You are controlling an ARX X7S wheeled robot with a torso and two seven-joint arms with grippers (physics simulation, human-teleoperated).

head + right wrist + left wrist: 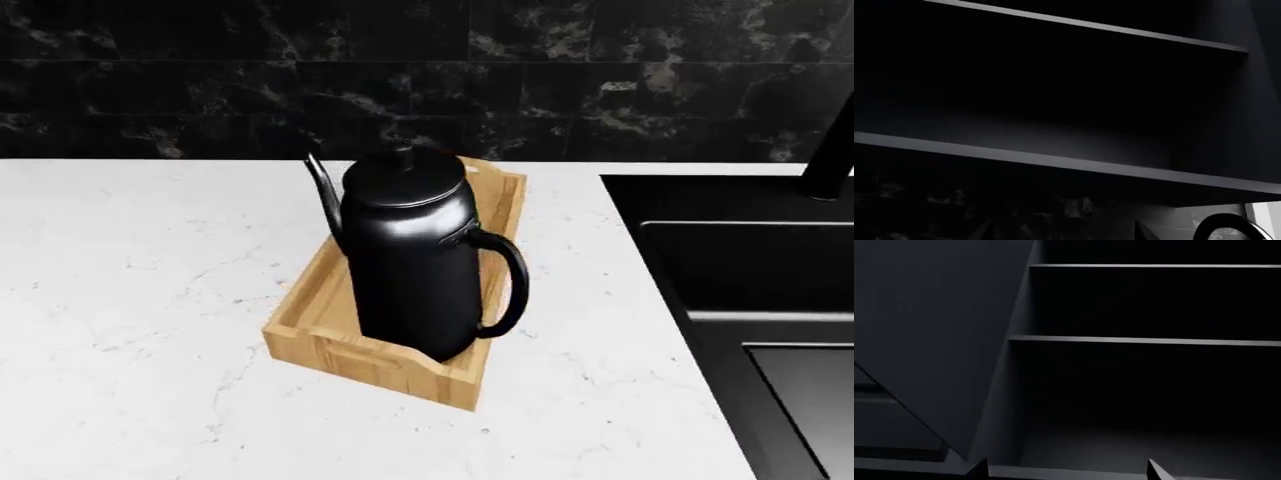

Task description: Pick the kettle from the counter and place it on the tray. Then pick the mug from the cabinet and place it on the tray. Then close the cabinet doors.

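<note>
One kettle point(411, 262), tall and glossy black, stands upright inside the light wooden tray point(310, 322), its thin spout curving toward the far-left and its loop handle turned toward the sink side. The tray lies at an angle on the white marble-look bench point(134, 300), with its near short end, where a cut-out slot shows, toward the onlooker and its far end near the dark veined wall tiles point(200, 70). Right of the tray the bench meets a black sink point(747, 290), and a black faucet point(834, 150) shows at the right edge of the head view. Neither arm appears in the head view. The left wrist view faces a dark open cabinet point(1147, 340), where two bare shelf edges run across the interior and a grey door panel point(941, 330) angles away beside them; only two dark fingertips of the left gripper point(1066, 471) show at the frame's edge, set well apart with nothing between them, so it stands spread. The right wrist view looks up at the undersides of dark shelves point(1054, 160), with a curved black shape in one corner that cannot be identified; the two tips of the right gripper point(1064, 231) likewise sit apart and hold nothing. The mug appears in none of the views.
</note>
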